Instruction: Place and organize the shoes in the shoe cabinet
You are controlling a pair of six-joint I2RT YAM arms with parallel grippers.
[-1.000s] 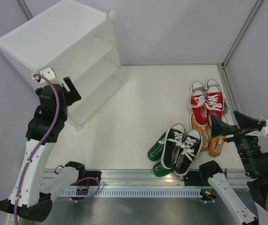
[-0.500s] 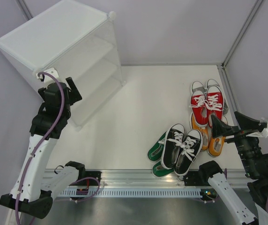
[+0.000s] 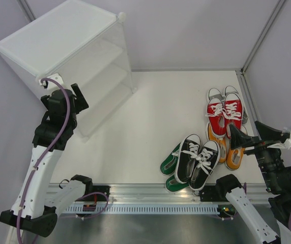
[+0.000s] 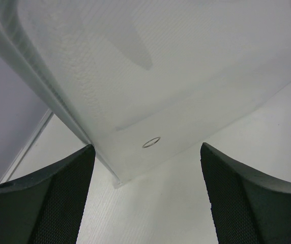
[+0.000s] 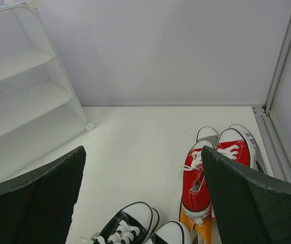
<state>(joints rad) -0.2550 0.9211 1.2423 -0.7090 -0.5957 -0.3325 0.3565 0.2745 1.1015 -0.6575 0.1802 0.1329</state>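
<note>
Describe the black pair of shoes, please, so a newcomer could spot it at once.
On the white table, look near the front edge, right of centre. The black pair lies there side by side, partly atop the green pair. Only it is black with white laces.

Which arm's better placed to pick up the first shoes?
Right. The right fingers, open, hover beside the red sneakers. The left fingers face the shoe cabinet, across the table from every shoe.

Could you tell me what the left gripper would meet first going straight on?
Probably the translucent panel of the shoe cabinet, near its small ring; the open left gripper frames it.
</note>
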